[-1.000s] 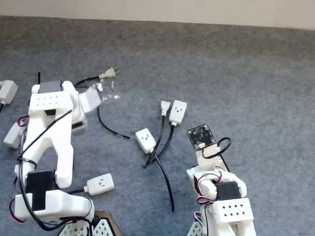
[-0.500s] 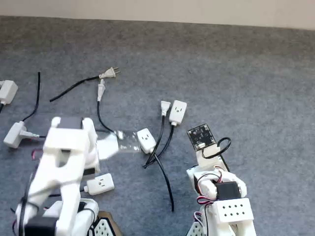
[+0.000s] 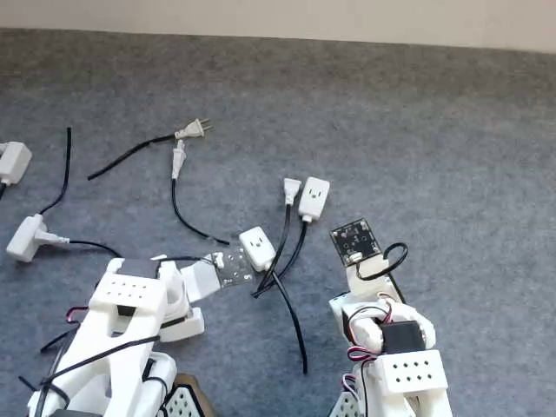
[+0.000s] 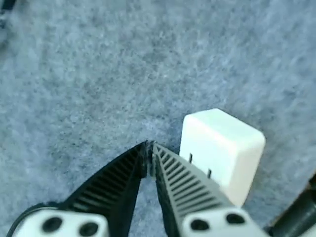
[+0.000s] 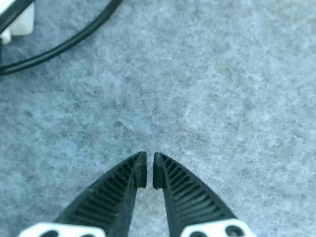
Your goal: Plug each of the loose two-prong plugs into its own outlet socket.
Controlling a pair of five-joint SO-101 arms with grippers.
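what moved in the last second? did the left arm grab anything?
The left gripper swung away from the two-prong plug at the far side and back toward the arms' bases. Its shut tips now sit beside the white outlet block. It took hold of nothing and let go of nothing. The right gripper, the plug, the block and the black cords stayed put.

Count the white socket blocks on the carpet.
5 socket blocks: one beside the left gripper tips, two farther out to its right, two at the carpet's left edge, faces unclear. The left arm may hide more.
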